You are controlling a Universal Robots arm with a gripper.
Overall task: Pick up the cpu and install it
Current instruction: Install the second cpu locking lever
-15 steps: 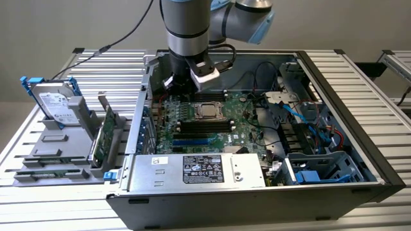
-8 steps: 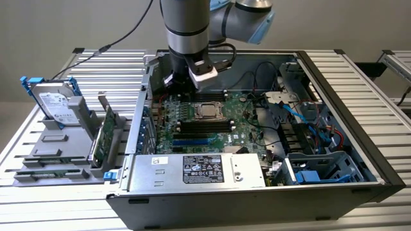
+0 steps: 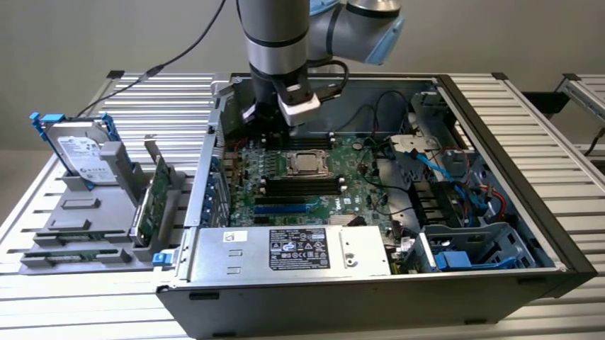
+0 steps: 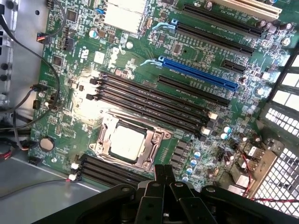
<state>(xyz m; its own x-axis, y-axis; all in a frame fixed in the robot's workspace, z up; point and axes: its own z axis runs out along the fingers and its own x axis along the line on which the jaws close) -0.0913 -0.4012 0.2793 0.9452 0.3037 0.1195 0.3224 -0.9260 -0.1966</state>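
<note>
We note the jaws pressed fully together with nothing between them; the gripper (image 4: 164, 179) shows as black links meeting at one dark tip in the wrist view. In the exterior view the gripper (image 3: 295, 117) hangs from the arm over the rear part of the open computer case (image 3: 529, 212), above the motherboard (image 3: 274, 202).

The cpu (image 4: 127, 143) sits seated in its socket, framed by the metal retention bracket, its pale silver top facing up. It lies just beyond the closed jaws, near but apart from them, at a lower level. In the exterior view the cpu (image 3: 304, 162) lies below the jaws and a little toward the case front.

Black memory slots (image 4: 154, 100) run on the far side of the socket from the jaws; a blue expansion slot (image 4: 198, 74) lies further out still.

Well apart from the jaws, on the worktop (image 3: 28, 205) at the exterior view's left, a grey fixture holds the hard drive (image 3: 81, 152) upright. The power supply (image 3: 293, 251) with its black sticker fills the case front.
</note>
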